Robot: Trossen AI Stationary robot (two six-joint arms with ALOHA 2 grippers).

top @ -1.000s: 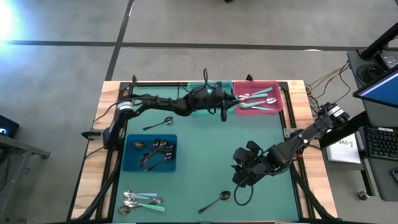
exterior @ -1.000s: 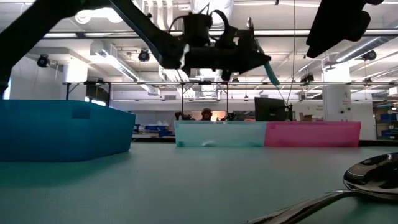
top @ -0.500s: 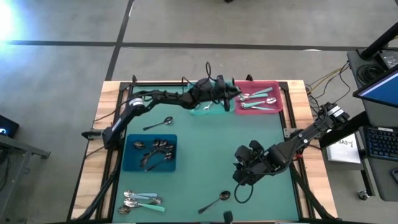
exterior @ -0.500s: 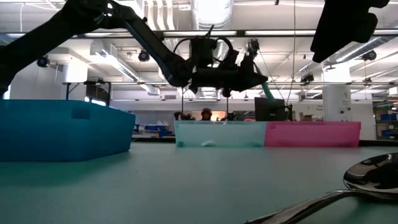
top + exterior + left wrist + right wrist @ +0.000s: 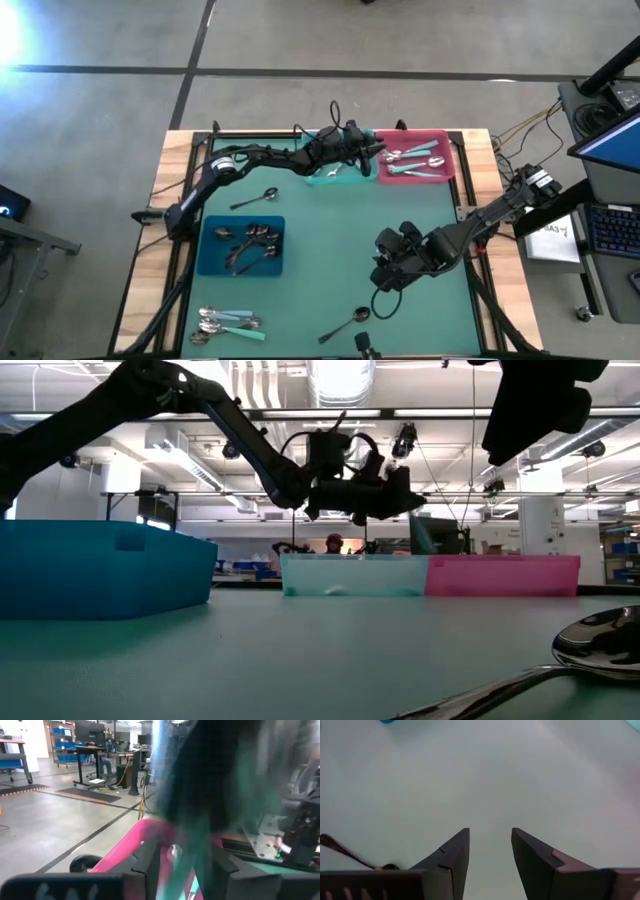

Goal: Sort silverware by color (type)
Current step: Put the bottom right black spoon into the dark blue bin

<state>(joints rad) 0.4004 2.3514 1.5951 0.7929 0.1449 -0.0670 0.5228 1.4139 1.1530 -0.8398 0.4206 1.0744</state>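
My left gripper (image 5: 372, 150) is at the far edge, above the wall shared by the teal bin (image 5: 340, 180) and the pink bin (image 5: 440, 135). A mint-teal-handled spoon (image 5: 185, 835) shows as a blur between its parted fingers and hangs below the gripper (image 5: 400, 500) in the low view. Teal-handled spoons (image 5: 410, 160) lie in the pink bin. My right gripper (image 5: 385, 272) hovers open over the mat, with a dark spoon (image 5: 345, 322) lying on the mat nearer the near edge. My left gripper (image 5: 182, 865) has the mint-teal spoon's handle (image 5: 420, 532) between its parted fingers (image 5: 150, 865), pointing down over the pink bin (image 5: 135, 845). The handle is a blur, and I cannot tell whether the fingers touch it.
The blue bin (image 5: 205, 245) at the left holds dark spoons. One spoon (image 5: 255, 197) lies on the mat beyond it. A pile of silver and teal-handled spoons (image 5: 225, 322) sits at the near-left corner. Open mat lies between the bins and my right gripper.
My left gripper has moved toward the far edge and has come down a little. The teal spoon handle, which slanted out of the gripper, now points straight down and lower.
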